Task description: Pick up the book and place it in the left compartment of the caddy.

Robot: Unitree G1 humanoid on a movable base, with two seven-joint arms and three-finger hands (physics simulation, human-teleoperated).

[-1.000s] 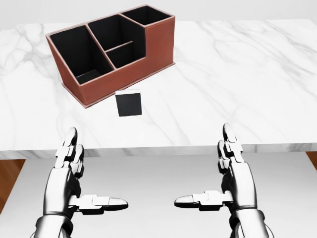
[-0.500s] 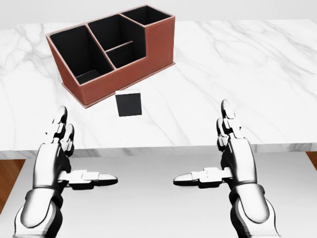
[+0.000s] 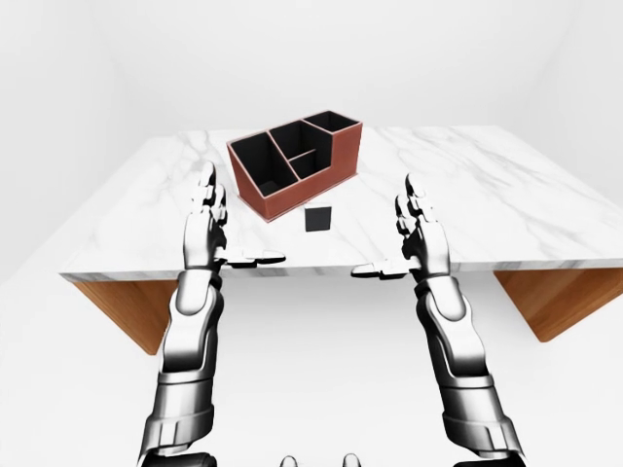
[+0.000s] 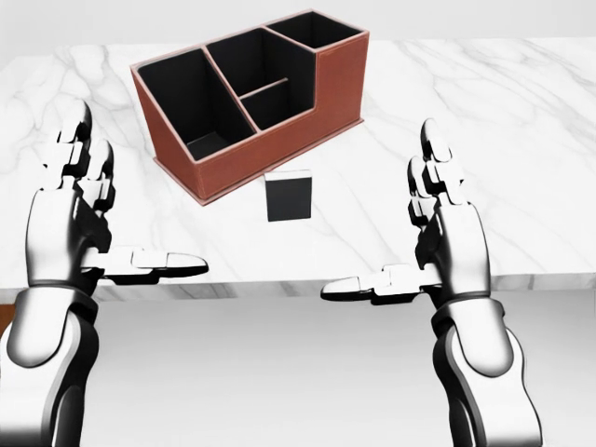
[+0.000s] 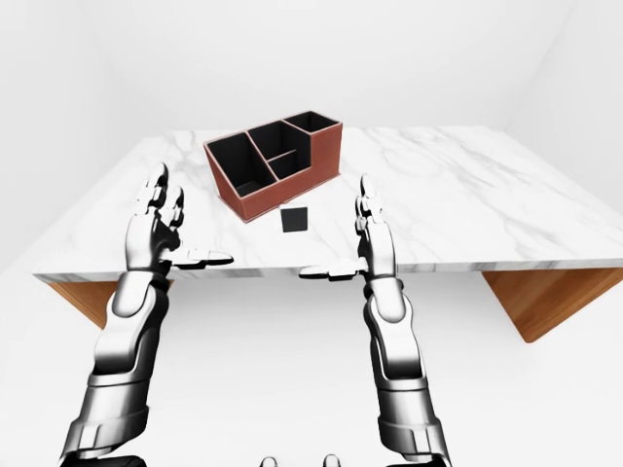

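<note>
Book [image 4: 288, 196] standing upright on the white marble surface [image 4: 521, 140], small, dark and nearly square, with a thin pale edge along its top. Placed between the two hands, but farther in than both, and touched by neither.

Nearest, at the near edge of the surface: left hand [image 4: 79, 219] raised at the left of the head view, fingers [image 4: 73, 140] straight and pointing away, thumb stretched out sideways toward the right. Spread apart, holding nothing. Right hand [image 4: 438, 237] at the right in the same pose, fingers [image 4: 430, 149] upward and away, thumb pointing left toward the other thumb. Also spread apart and empty. Both thumbs low over the near rim of the surface, with a clear gap between their tips.

Farther, just beyond the book and close to it without visible touch: caddy [image 4: 307, 102], reddish brown outside and black inside, turned at an angle to the surface edge. Left compartment [image 4: 191, 98] large, with only a black bottom showing. To its right two smaller middle sections, one behind the other, and at the far right one taller section.

Beyond and to the right, only bare marble with grey veins. Wooden supports [image 3: 555, 302] visible under the surface in the eye views.
</note>
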